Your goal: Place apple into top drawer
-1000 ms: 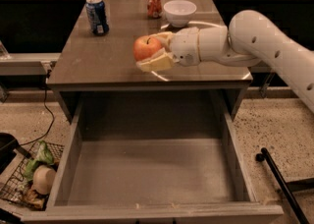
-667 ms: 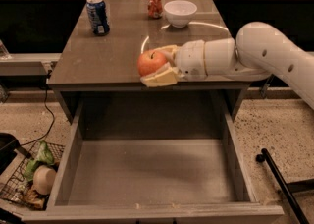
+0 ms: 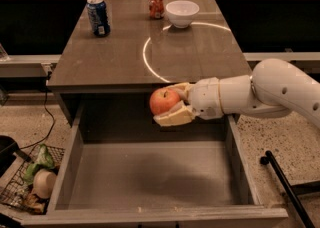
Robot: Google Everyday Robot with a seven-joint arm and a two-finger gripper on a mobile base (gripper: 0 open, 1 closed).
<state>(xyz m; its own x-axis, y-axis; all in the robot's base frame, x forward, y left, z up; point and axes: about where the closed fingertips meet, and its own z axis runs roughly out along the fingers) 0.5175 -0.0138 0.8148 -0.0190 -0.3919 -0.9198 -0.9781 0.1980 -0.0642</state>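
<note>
The red-orange apple [image 3: 163,101] with a short dark stem is held in my gripper [image 3: 169,104], whose cream fingers close on it from the right. My white arm reaches in from the right edge. The apple hangs just past the front edge of the cabinet top, over the back part of the open top drawer [image 3: 150,177]. The drawer is a wide grey-brown box pulled out toward the camera, with a bare flat bottom and low walls.
On the cabinet top [image 3: 110,57] stand a blue soda can [image 3: 98,16], a red soda can [image 3: 156,1] and a white bowl [image 3: 182,13]. A wire basket with trash [image 3: 30,179] sits on the floor at left. A black rod [image 3: 282,187] lies at right.
My gripper has carried the apple from above the cabinet top forward and down, off the front edge, so it now hangs over the open drawer.
</note>
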